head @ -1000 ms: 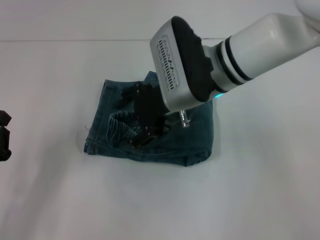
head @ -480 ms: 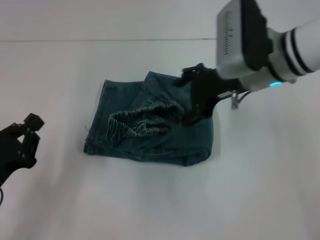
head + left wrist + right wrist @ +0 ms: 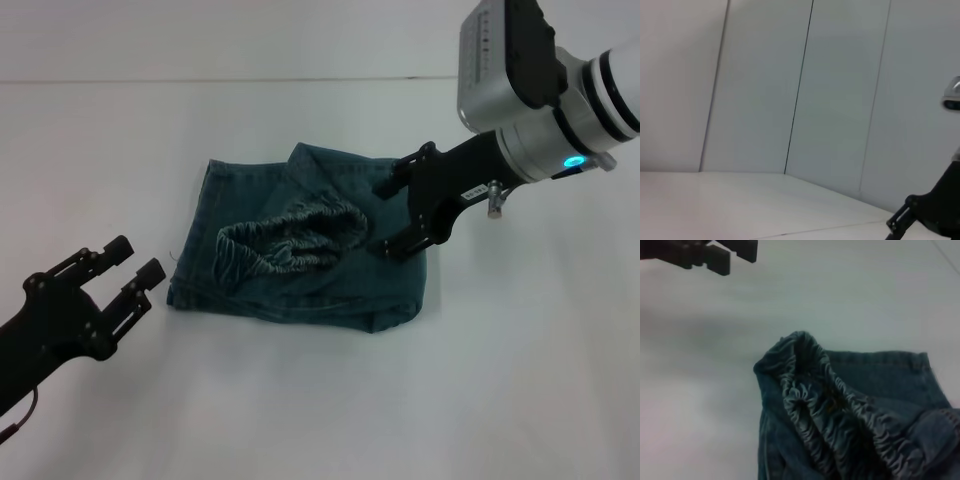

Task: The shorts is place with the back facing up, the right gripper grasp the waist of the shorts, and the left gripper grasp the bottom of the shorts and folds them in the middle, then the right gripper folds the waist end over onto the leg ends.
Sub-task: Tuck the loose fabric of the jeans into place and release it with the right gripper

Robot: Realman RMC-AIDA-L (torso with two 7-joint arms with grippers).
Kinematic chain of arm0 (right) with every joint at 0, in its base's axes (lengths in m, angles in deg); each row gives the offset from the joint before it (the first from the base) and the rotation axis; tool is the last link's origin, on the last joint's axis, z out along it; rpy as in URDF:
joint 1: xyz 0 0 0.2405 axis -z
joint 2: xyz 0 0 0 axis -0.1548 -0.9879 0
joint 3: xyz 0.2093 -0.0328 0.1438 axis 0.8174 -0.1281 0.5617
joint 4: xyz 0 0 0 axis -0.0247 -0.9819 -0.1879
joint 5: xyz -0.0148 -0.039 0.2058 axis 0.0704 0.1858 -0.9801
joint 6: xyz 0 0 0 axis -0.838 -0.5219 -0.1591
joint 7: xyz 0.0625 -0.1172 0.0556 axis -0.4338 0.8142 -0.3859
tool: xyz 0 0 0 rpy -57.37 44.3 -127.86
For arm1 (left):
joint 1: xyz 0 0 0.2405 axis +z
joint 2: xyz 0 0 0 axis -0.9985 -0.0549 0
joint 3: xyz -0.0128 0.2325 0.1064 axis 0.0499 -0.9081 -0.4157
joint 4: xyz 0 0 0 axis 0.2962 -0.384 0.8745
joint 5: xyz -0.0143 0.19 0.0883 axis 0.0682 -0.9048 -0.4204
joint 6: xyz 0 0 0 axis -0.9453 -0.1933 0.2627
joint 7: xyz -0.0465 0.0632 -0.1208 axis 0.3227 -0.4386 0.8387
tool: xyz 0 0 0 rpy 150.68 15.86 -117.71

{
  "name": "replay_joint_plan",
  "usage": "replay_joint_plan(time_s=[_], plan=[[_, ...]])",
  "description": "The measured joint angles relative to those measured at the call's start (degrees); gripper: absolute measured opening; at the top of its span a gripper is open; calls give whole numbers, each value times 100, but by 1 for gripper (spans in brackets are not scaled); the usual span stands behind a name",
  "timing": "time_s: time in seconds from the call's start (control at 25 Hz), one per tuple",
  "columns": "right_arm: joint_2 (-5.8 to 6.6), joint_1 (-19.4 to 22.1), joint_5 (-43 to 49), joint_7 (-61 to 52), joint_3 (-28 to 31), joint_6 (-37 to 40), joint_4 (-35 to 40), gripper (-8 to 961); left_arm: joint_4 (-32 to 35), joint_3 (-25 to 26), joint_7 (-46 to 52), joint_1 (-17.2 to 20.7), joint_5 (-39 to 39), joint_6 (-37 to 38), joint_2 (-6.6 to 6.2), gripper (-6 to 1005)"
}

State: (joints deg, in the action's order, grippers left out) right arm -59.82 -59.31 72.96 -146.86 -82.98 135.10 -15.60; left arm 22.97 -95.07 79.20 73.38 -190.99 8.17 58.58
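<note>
— Right arm [image 3: 610, 85]: glossy white tube, two black rings near the wrist. Silver-grey box with a black back and a slotted strip on its face.

— Small cyan light glowing under that box. Short metal stud beside it.

— Right gripper [image 3: 405, 215]: matte black, angular, two blocky fingers, a small white label on the body.

— Left gripper [image 3: 128, 270]: all black, two slim fingers with squared tips. Possibly a thin dark cable trailing below; hard to tell.
</note>
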Motion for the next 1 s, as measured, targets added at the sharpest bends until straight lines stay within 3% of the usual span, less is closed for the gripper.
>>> replay_joint_plan(time_s=[0.2, 0.44, 0.52, 0.8, 1.0], plan=[[40, -335, 13, 57, 8, -141, -527, 833, -26, -47, 3, 24, 0, 28, 17, 394], [-81, -531, 25, 190, -35, -361, -750, 837, -52, -102, -10, 41, -11, 18, 32, 638], [-147, -636, 43, 277, -37, -507, -933, 839, -55, -102, -10, 45, -11, 26, 36, 860], [-368, -692, 378, 332, -60, -938, -999, 844, -60, -105, -3, 31, -12, 18, 36, 860], [-411, -678, 406, 364, -226, -1146, -961, 847, -116, -105, 5, 17, -12, -11, 27, 861]])
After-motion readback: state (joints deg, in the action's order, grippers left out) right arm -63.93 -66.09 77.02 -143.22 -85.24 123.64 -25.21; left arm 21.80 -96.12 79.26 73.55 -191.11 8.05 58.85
